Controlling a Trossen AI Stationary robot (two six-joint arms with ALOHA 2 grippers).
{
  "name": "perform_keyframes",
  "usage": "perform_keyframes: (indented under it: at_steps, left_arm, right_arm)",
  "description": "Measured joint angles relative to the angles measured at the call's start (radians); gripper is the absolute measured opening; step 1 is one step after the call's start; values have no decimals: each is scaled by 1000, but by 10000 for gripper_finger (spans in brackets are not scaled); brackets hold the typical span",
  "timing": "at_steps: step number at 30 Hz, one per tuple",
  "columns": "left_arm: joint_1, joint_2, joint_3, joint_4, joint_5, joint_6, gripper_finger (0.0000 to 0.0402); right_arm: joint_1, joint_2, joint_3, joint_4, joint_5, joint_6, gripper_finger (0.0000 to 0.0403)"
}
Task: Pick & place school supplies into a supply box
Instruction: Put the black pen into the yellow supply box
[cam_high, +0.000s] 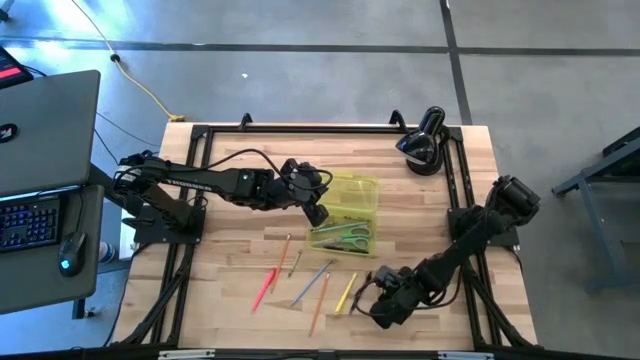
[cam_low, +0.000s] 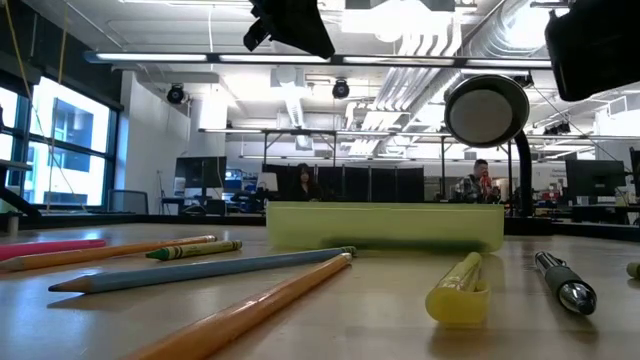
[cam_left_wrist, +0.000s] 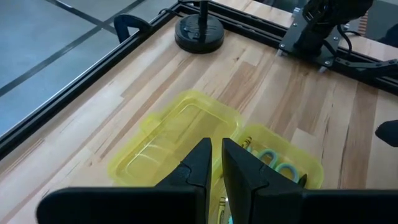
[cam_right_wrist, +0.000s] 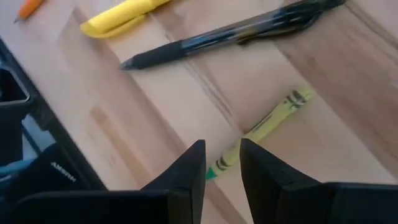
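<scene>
Wooden table (cam_high: 230, 225), black rail at its edges. Supply box (cam_left_wrist: 180, 134) lies mid-table, lid open, scissors (cam_high: 350, 236) inside. Left gripper (cam_left_wrist: 216, 163) hovers over it, fingers nearly together, empty. Right gripper (cam_right_wrist: 222, 163), slightly parted, empty, over a yellow-green crayon (cam_right_wrist: 264, 127); its label unreadable.

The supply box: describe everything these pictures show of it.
The supply box is a shallow, translucent yellow-green plastic case with rounded corners, lying opened flat near the middle of the wooden table. It shows as two trays side by side. One looks empty; the other holds green-handled scissors and a few thin supplies. The left gripper hangs well above it, jaws nearly together, not visibly touching. Loose pencils lie apart from it.
</scene>
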Motion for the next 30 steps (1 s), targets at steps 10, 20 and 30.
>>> perform_keyframes:
  at_steps: [10, 20, 30]
  left_arm:
    - [0, 0, 0, -4, -1, 22, 67]
    - [0, 0, 0, -6, -2, 23, 67]
    - [0, 0, 0, -8, -5, 49, 67]
  right_arm:
    - [-4, 3, 0, -101, -20, 80, 78]
    - [-34, 3, 0, -88, -21, 57, 78]
    - [-49, 42, 2, -70, -52, 58, 78]
